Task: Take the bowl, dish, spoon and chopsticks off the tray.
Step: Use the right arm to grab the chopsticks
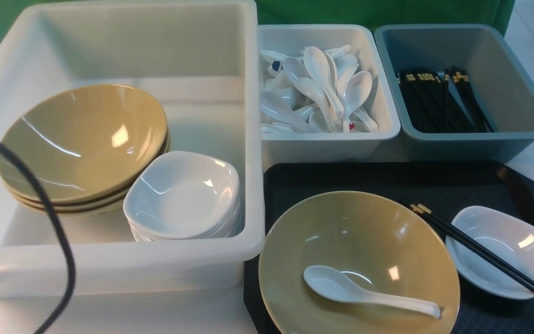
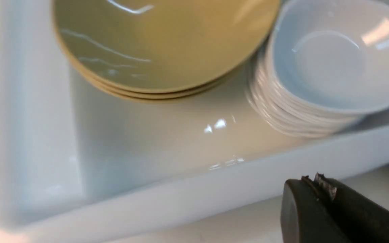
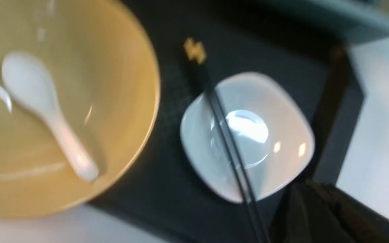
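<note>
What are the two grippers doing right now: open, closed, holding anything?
Left gripper: closed, holding nothing.
Right gripper: blurred, but looks closed, holding nothing.

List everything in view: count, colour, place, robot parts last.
tray: one, black, front right
bowl: one, tan, on tray
spoon: one, white, in bowl
dish: one, white, on tray
chopsticks: pair, black, across dish
large tub: one, white, left
stacked bowls: three, tan, large tub
stacked dishes: pile, white, large tub
tub of spoons: one, white, behind tray
tub of chopsticks: one, grey-blue, back right
cable: one, black, far left
left end effector: one, dark, beside large tub
right end effector: one, dark, blurred, near dish
</note>
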Controlling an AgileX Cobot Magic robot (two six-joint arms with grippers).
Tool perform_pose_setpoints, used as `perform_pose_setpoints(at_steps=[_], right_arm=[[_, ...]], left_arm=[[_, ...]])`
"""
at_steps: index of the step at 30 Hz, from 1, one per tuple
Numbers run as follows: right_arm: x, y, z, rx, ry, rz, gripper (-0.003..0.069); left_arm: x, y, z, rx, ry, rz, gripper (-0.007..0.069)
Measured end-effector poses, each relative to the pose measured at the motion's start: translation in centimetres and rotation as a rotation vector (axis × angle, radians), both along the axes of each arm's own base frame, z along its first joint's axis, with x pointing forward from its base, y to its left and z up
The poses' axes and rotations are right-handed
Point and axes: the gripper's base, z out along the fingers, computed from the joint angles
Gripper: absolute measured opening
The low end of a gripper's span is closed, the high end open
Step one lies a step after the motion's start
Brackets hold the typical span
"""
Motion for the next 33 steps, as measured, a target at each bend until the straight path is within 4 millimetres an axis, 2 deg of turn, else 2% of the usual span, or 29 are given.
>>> perform_pose_setpoints(at_steps=[2, 3, 6, 8, 9, 10, 13, 15, 17, 18, 19, 20, 21, 24, 29, 30, 31, 33], right_arm=[[1.7, 1.0, -0.8, -0.026, 0.06, 0.058, 0.0033], [1.9, 1.1, -0.9, -0.029, 0.068, 0.064, 0.0033], [4.1, 2.2, -3.2, -0.062, 0.178, 0.112, 0.0033], [5.8, 2.7, -5.3, -0.077, 0.25, 0.115, 0.0037], [5.9, 2.7, -5.4, -0.078, 0.254, 0.115, 0.0038], [6.6, 2.9, -6.3, -0.08, 0.265, 0.116, 0.0044], [7.5, 2.9, -7.8, -0.117, 0.274, 0.137, 0.0097], [7.8, 2.8, -8.4, -0.144, 0.272, 0.151, 0.015], [8.2, 2.7, -9.2, -0.174, 0.272, 0.173, 0.0239], [8.2, 2.7, -9.3, -0.176, 0.268, 0.176, 0.0259], [8.5, 2.7, -10.2, -0.194, 0.276, 0.203, 0.0336], [8.5, 2.7, -10.2, -0.193, 0.272, 0.203, 0.0345], [8.8, 2.8, -11.3, -0.205, 0.283, 0.233, 0.0417], [9.4, 3.0, -12.8, -0.218, 0.301, 0.263, 0.0479], [10.7, 3.3, -15.1, -0.224, 0.321, 0.282, 0.0491], [11.1, 3.4, -16.0, -0.228, 0.331, 0.291, 0.0468], [11.1, 3.4, -16.1, -0.229, 0.334, 0.291, 0.0468], [11.3, 3.4, -16.9, -0.236, 0.355, 0.296, 0.0386]], left_arm=[[1.1, -1.4, -0.3, 0.016, 0.036, -0.106, -0.0011], [1.3, -1.9, -0.3, 0.021, 0.041, -0.135, -0.0011], [2.5, -5.1, -1.6, 0.045, 0.111, -0.32, -0.0011], [2.9, -8.2, -2.7, 0.065, 0.143, -0.461, -0.0011], [3.0, -8.5, -2.9, 0.068, 0.15, -0.47, -0.0011], [3.2, -10.0, -3.5, 0.075, 0.152, -0.529, -0.0011], [3.3, -12.7, -4.6, 0.084, 0.149, -0.625, -0.0011], [3.3, -13.6, -4.9, 0.085, 0.14, -0.657, -0.0011], [3.3, -14.5, -5.2, 0.083, 0.124, -0.683, -0.0011], [3.4, -14.5, -5.2, 0.082, 0.125, -0.685, -0.0011], [3.5, -14.8, -5.4, 0.081, 0.118, -0.695, -0.0011], [3.5, -14.9, -5.4, 0.081, 0.117, -0.695, -0.0011], [3.6, -15.0, -5.4, 0.077, 0.113, -0.696, -0.0011], [3.6, -15.0, -5.4, 0.076, 0.111, -0.697, -0.0011], [3.6, -15.0, -5.4, 0.076, 0.111, -0.698, -0.0011], [3.6, -15.0, -5.4, 0.076, 0.111, -0.698, -0.0011], [3.6, -15.0, -5.4, 0.076, 0.111, -0.698, -0.0011], [3.6, -15.0, -5.4, 0.076, 0.111, -0.698, -0.0011]])
